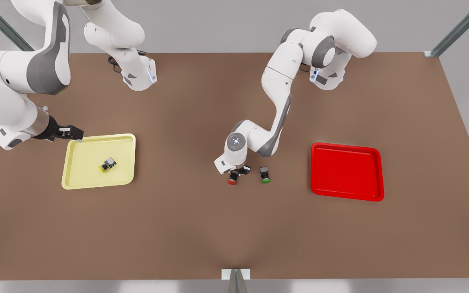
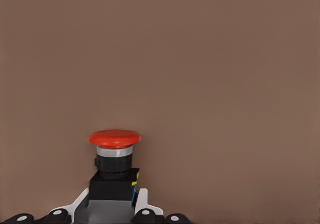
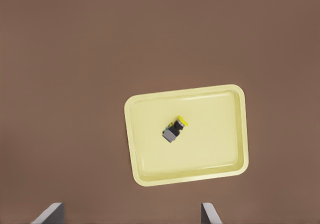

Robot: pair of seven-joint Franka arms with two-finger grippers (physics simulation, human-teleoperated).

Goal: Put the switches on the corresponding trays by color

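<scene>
The red-capped switch [image 1: 233,179] lies near the table's middle, cap toward the front edge. My left gripper [image 1: 237,171] is down over it. In the left wrist view its fingers [image 2: 142,206] press both sides of the red-capped switch's [image 2: 115,159] dark body, so my left gripper [image 2: 114,204] is shut on it. The yellow-capped switch [image 1: 107,164] lies on its side inside the pale yellow tray [image 1: 84,179]. My right gripper [image 1: 73,133] hovers open over that tray's far corner at the front view's left, high above the yellow tray [image 3: 215,149] and its switch [image 3: 175,128]. The red tray [image 1: 346,171] holds nothing.
A green-capped switch [image 1: 265,175] lies on the table just to the front view's right of the red-capped one, between it and the red tray. The brown table spreads wide toward the front edge.
</scene>
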